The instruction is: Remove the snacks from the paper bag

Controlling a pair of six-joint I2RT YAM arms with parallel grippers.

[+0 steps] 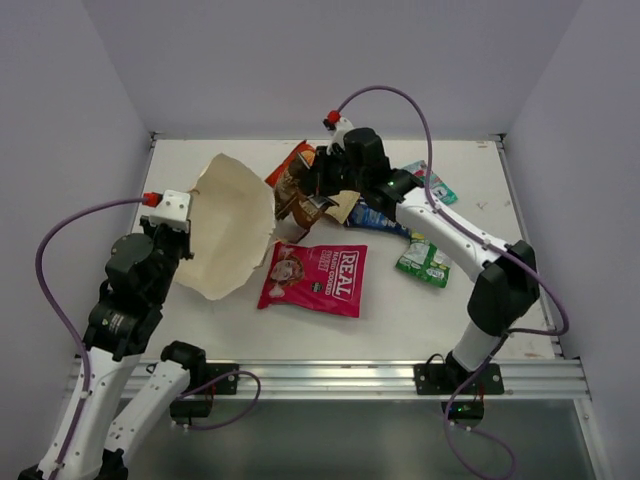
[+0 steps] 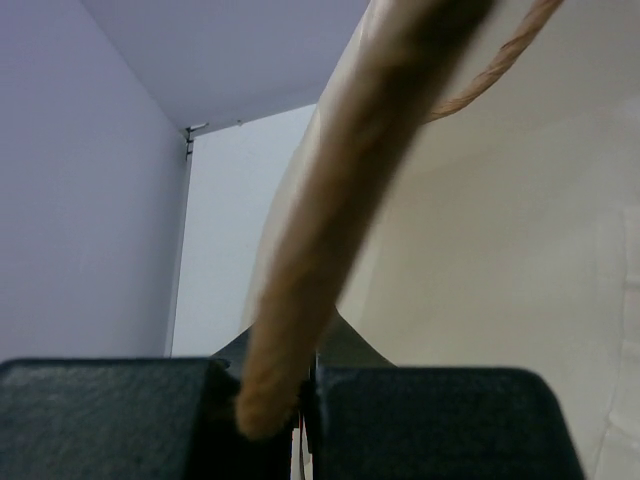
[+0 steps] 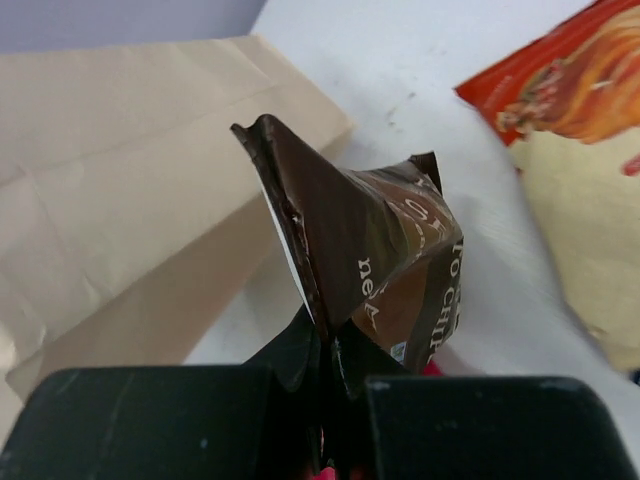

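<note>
The cream paper bag (image 1: 232,222) stands upright at the left, mouth up. My left gripper (image 1: 186,226) is shut on its twisted handle (image 2: 340,230), with the bag wall (image 2: 500,260) beside it. My right gripper (image 1: 316,186) is shut on the brown pack (image 1: 298,196) and holds it above the table just right of the bag; the pack (image 3: 385,260) hangs crumpled from the jaws (image 3: 335,370). The pink "REAL" bag (image 1: 315,278) lies flat in front. The orange-and-cream chip bag (image 1: 288,160) lies behind the brown pack.
A blue pack (image 1: 375,217), a green pack (image 1: 425,262) and a teal-pink pack (image 1: 434,183) lie on the table to the right, under and beside my right arm. Grey walls close the table on three sides. The chip bag (image 3: 570,90) and paper bag (image 3: 120,200) show in the right wrist view.
</note>
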